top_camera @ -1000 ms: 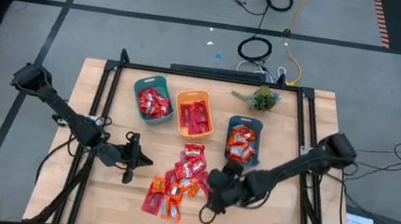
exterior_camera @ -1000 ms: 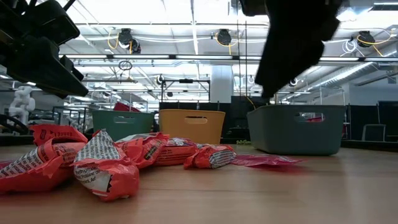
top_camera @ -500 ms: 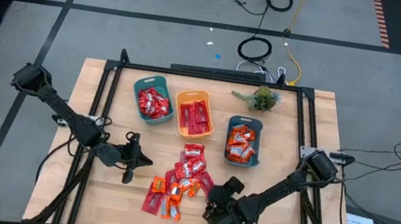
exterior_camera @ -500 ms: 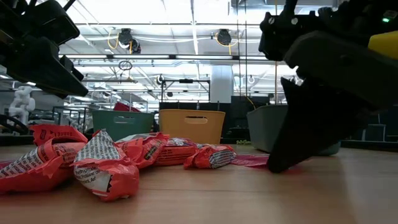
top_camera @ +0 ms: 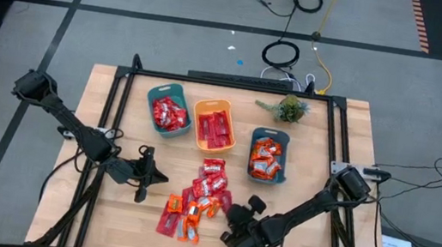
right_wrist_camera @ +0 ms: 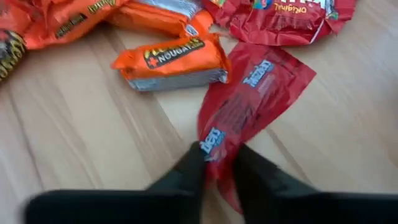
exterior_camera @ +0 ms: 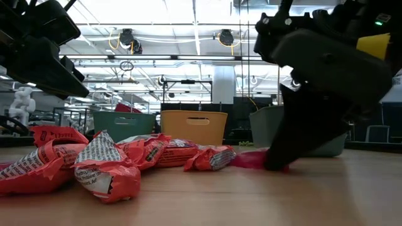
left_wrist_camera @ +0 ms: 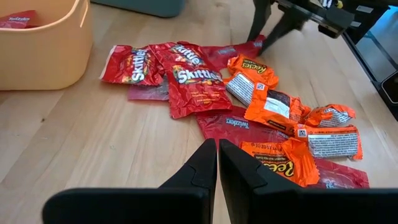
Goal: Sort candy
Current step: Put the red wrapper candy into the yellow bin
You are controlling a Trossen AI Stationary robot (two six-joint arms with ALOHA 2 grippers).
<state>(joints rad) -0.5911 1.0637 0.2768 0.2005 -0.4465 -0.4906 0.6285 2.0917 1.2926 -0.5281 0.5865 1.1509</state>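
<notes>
Left gripper [top_camera: 144,175] clenched on nothing, parked left of pile. Three bins across back: teal bin [top_camera: 168,113] with red candy, orange bin [top_camera: 214,126] with red packets, grey bin [top_camera: 268,155] with orange ones, so part sorted. Loose candy pile [top_camera: 195,200] on table centre, plenty left. Right gripper [right_wrist_camera: 214,165] low at pile's right edge, fingers pinching red Twizzlers packet [right_wrist_camera: 252,99] flat on wood, not lifted.

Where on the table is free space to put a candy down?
Bare wood lies beside the plant and in front of the teal bin, and along the table's right edge. The middle is crowded: loose candy, right gripper closing on a red packet.
</notes>
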